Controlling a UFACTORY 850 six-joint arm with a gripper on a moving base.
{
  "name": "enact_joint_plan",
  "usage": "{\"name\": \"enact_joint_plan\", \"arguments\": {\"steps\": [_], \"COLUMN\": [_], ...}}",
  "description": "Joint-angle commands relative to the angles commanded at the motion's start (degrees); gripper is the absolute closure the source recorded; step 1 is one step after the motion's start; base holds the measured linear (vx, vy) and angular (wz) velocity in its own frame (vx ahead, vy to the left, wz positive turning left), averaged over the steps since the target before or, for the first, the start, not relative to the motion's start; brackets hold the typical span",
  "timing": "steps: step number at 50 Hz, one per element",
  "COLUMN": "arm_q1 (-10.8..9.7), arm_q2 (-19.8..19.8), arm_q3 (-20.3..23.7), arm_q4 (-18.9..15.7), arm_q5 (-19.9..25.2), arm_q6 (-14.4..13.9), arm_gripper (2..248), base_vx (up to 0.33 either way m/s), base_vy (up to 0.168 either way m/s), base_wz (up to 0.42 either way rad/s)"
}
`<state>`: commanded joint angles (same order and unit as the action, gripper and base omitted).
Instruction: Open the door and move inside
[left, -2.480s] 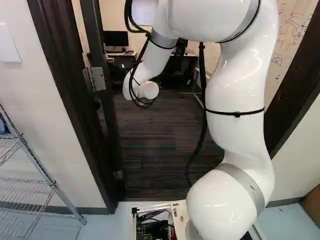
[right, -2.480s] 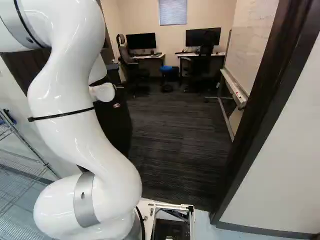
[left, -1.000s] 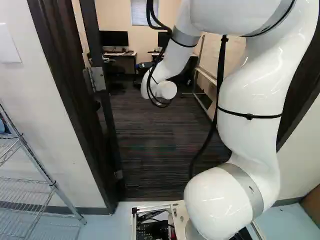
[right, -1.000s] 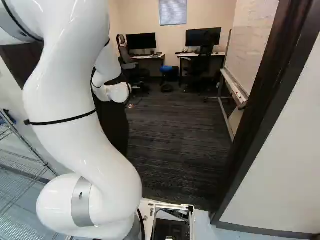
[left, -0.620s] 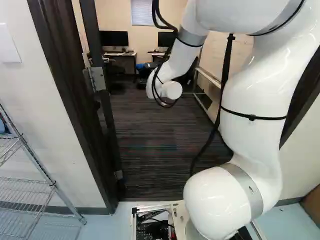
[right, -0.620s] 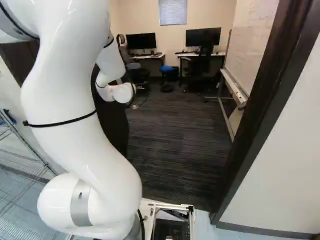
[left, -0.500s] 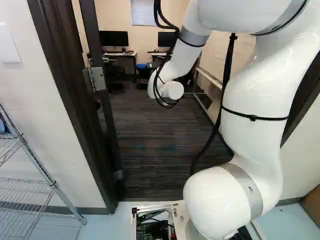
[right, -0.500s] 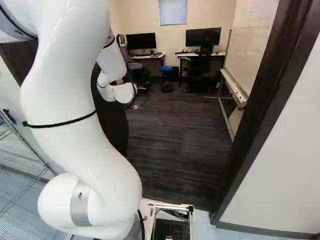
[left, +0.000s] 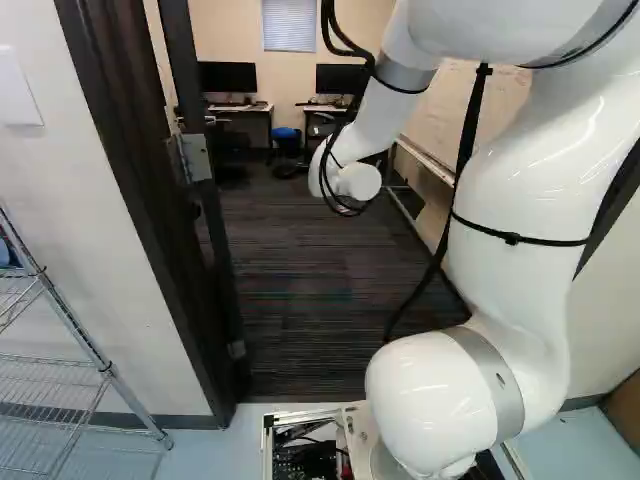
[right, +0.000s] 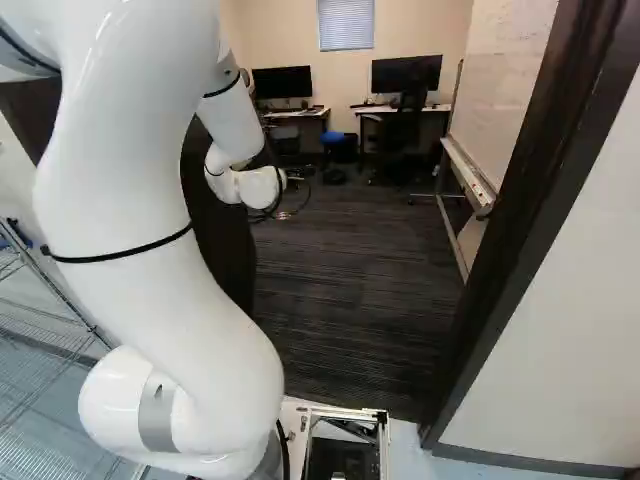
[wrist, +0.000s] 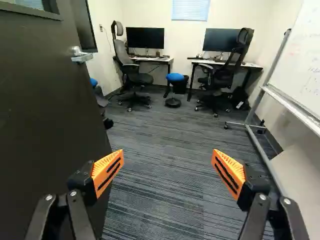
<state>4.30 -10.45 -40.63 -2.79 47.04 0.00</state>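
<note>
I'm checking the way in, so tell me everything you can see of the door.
The door is a dark, smooth-looking slab, standing open into the room. It has a silvery lever handle, a framed window higher up and a metal hinge. The open gripper does not hold it; whether anything touches it, I cannot tell.

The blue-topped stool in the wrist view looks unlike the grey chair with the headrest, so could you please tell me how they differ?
The blue-topped stool has no back, while the grey chair has a tall one with a headrest. The stool stands on a single round, dark base; the chair stands on spread legs with casters. Both stand upright on the striped carpet.
</note>
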Motion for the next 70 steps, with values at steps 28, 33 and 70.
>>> {"name": "enact_joint_plan", "arguments": {"steps": [28,33,70], "arm_q1": [-4.73,-5.56,-6.47], "arm_q2": [3.89,4.89,8.24], "arm_q3": [4.27,5.35,9.58], "arm_q4": [0.0,0.0,0.26], "arm_q5": [0.0,0.0,0.27], "arm_q6": [0.0,0.0,0.0], "arm_gripper": [3,3,3], "base_vx": [0.0,0.0,0.0], "base_vy": [0.0,0.0,0.0], "base_wz": [0.0,0.0,0.0]}}
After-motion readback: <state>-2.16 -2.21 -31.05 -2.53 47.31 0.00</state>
